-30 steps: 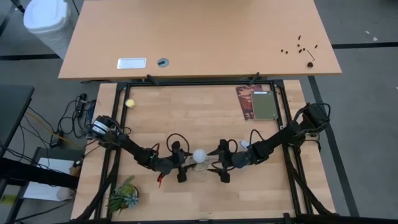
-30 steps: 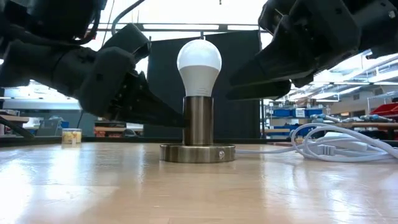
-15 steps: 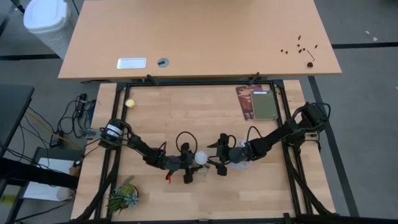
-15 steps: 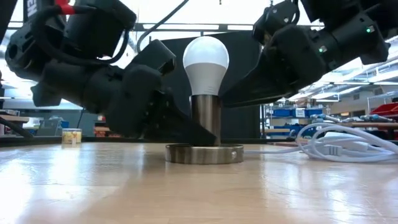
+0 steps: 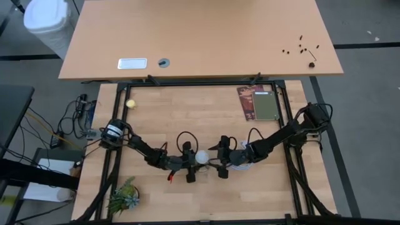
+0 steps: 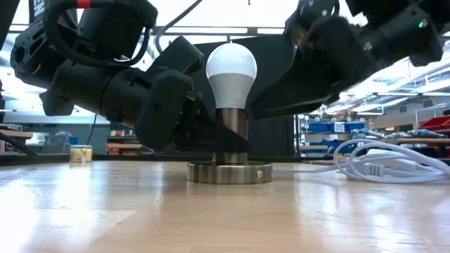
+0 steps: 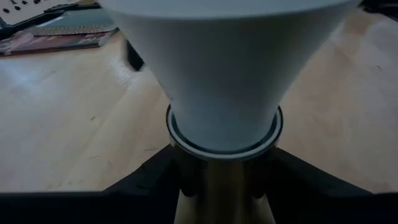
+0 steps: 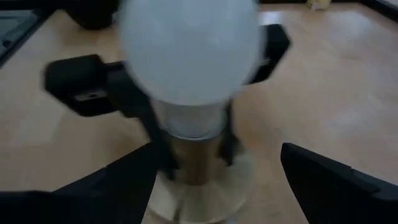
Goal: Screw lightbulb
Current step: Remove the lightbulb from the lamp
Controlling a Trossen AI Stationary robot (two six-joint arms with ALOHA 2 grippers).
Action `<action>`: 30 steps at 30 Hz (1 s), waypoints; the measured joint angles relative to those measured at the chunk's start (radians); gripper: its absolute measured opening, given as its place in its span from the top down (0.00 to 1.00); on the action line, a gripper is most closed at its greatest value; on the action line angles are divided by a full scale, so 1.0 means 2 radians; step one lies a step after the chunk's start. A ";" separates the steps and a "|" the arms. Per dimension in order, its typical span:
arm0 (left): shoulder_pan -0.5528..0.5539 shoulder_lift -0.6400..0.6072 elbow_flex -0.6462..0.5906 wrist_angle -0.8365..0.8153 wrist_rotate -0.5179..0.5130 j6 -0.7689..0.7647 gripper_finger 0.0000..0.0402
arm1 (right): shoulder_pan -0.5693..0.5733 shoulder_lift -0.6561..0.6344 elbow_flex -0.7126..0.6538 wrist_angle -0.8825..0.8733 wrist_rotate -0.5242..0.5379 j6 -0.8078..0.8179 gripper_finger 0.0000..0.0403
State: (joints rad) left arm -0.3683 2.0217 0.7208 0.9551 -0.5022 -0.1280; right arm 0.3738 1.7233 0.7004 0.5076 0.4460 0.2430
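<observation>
Starting far left on the wooden table [image 5: 187, 119]: got a small yellow jar [image 5: 130, 104] up by the far edge, and a little green plant [image 5: 123, 197] down at the near left corner, both well apart from the action

Moving in toward the middle, near side: seeing the left gripper [image 5: 195, 160] reaching in low from the left, jaws pinching the metal stem [image 6: 230, 126] of the socket just under the bulb. Looks pretty snug from the left wrist view, with a dark finger hugging each side of the stem

Dead centre: got the lightbulb [image 6: 231, 74] standing upright in that stem, white dome on top, on the round flat socket base [image 6: 229, 172] resting on the table

Just right of it: seeing the right gripper [image 5: 212, 157] coming in from the right, up at dome height, jaws spread wide and not touching the bulb, with the dome sitting ahead of the gap

Further right: got a white cable [image 6: 373, 165] looped on the table, plus some dark booklets [image 5: 257, 103] lying flat near the far right edge
</observation>
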 joint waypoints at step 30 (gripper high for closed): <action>0.000 0.000 0.017 0.024 -0.039 -0.006 0.53 | 0.013 0.079 0.050 0.197 0.117 -0.110 0.15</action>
State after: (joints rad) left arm -0.3683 2.0209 0.7554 1.0031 -0.5803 -0.1398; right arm 0.4001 1.8816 0.8001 0.9014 0.6794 0.0238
